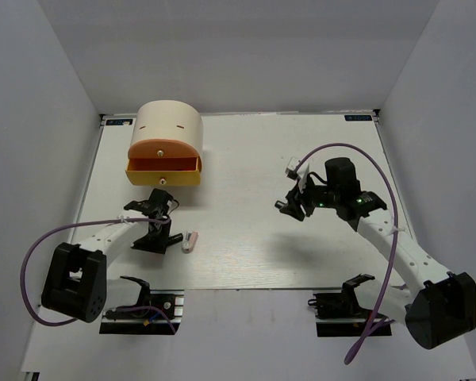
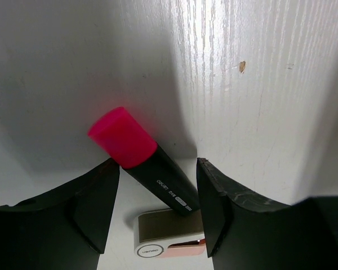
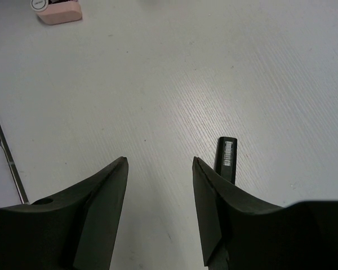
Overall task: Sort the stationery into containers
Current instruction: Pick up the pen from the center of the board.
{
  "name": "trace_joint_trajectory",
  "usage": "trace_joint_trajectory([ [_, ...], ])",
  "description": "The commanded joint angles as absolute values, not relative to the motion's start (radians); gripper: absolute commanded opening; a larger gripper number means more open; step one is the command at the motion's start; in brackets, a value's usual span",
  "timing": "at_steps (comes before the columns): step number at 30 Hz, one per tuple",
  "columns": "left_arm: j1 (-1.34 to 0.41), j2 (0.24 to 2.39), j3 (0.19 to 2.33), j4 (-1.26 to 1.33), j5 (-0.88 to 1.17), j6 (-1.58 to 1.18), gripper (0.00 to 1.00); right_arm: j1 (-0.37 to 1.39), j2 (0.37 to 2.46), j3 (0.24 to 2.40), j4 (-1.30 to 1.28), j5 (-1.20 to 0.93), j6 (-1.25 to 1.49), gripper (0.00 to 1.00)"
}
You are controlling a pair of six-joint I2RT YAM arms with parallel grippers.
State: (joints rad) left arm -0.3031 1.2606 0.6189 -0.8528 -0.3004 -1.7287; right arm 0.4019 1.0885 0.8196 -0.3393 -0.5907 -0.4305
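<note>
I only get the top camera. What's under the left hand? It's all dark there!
Observer: A pink-capped highlighter lies between the tips of the open left hand.
Operator: What about the right hand?
Observer: A black piece with a barcode label lies on the table below it.
Operator: Is it holding anything?
Observer: No, it is open, with only the table showing inside.

White arm links point(image 1: 103, 232), black bases point(image 1: 73, 279) — purple cables point(image 1: 337, 144); left hand point(image 2: 158, 162) matte black, wedge fingers point(image 2: 84, 208).
</note>
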Motion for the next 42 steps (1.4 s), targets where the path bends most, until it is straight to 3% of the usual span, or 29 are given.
trace_joint_trajectory([
  [1,-0.298,1.288,0.635,-0.85,-0.331,-1.749,0.67,0.393,1.052,0.815,-0.324,-0.632,-0.446,0.55],
  [10,-0.298,1.386,0.635,-0.828,-0.321,-1.74,0.64,0.377,1.032,0.811,-0.331,-0.657,-0.448,0.55],
  [16,-0.307,1.477,0.646,-0.807,-0.299,-1.69,0.55,0.367,1.016,0.801,-0.334,-0.673,-0.453,0.55],
  [21,-0.307,1.488,0.611,-0.747,-0.29,-1.671,0.32,0.357,1.0,0.795,-0.342,-0.692,-0.457,0.55],
  [27,-0.316,1.393,0.598,-0.764,-0.301,-1.637,0.19,0.351,0.986,0.792,-0.354,-0.709,-0.465,0.55],
  [29,-0.316,1.347,0.607,-0.775,-0.301,-1.614,0.06,0.35,0.986,0.79,-0.359,-0.712,-0.468,0.55],
  [31,-0.325,1.267,0.627,-0.805,-0.311,-1.576,0.01,0.348,0.985,0.79,-0.361,-0.715,-0.471,0.55],
  [38,-0.325,1.007,0.692,-0.899,-0.342,-1.37,0.0,0.341,0.982,0.79,-0.362,-0.719,-0.472,0.55],
  [42,-0.325,0.971,0.776,-0.943,-0.342,-1.249,0.0,0.342,0.988,0.792,-0.356,-0.716,-0.468,0.55],
])
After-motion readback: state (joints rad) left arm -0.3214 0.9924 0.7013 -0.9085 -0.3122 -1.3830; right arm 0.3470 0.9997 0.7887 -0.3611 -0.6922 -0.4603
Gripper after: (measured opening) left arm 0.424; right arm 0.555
